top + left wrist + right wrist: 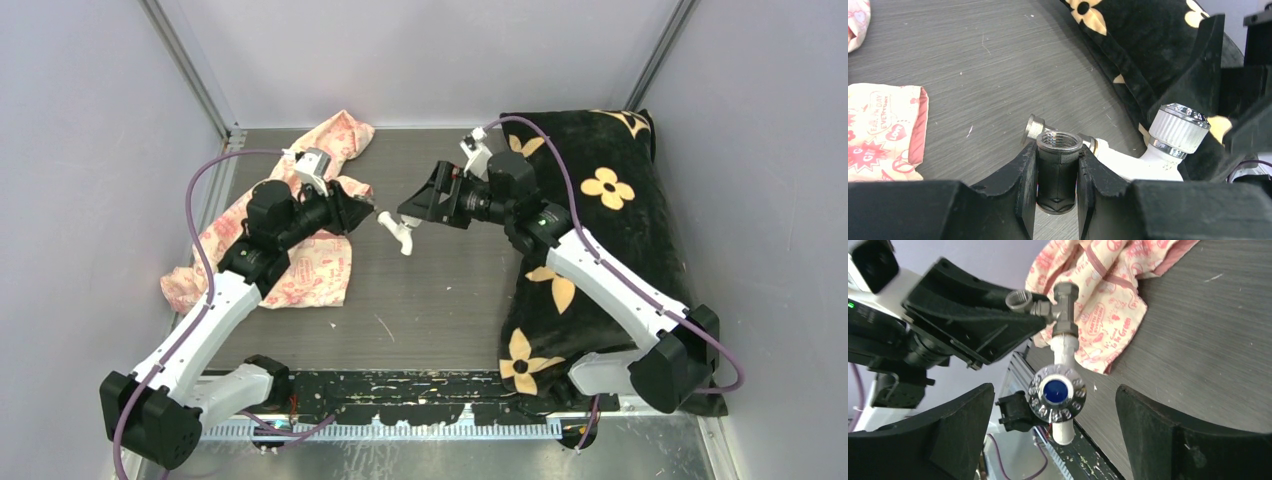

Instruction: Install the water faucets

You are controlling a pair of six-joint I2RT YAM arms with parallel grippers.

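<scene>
The dark grey fitting (1065, 310) is being pinched by the left gripper (1058, 155) above the counter (440, 300). The white tap (1057, 390), seemingly threaded in, is being flanked by the spread right gripper (415, 200). It is judged light, stiff and slick, so its ribbed knob is being favoured as the hold.

Tap (1064, 347): smooth white plastic, faint gloss.
Knob (1057, 392): shiny chromed rim, ribbed frosted plastic, glossy blue centre.
Fitting (1059, 150): dull grey metal, threaded bore.
Fingers (1018, 180): matt black plastic, scuffed.
Bench (973, 50): dark, matt, finely brushed.
Pink cloth (1098, 290): thin printed fabric.
Black cloth (600, 240): plush.
</scene>
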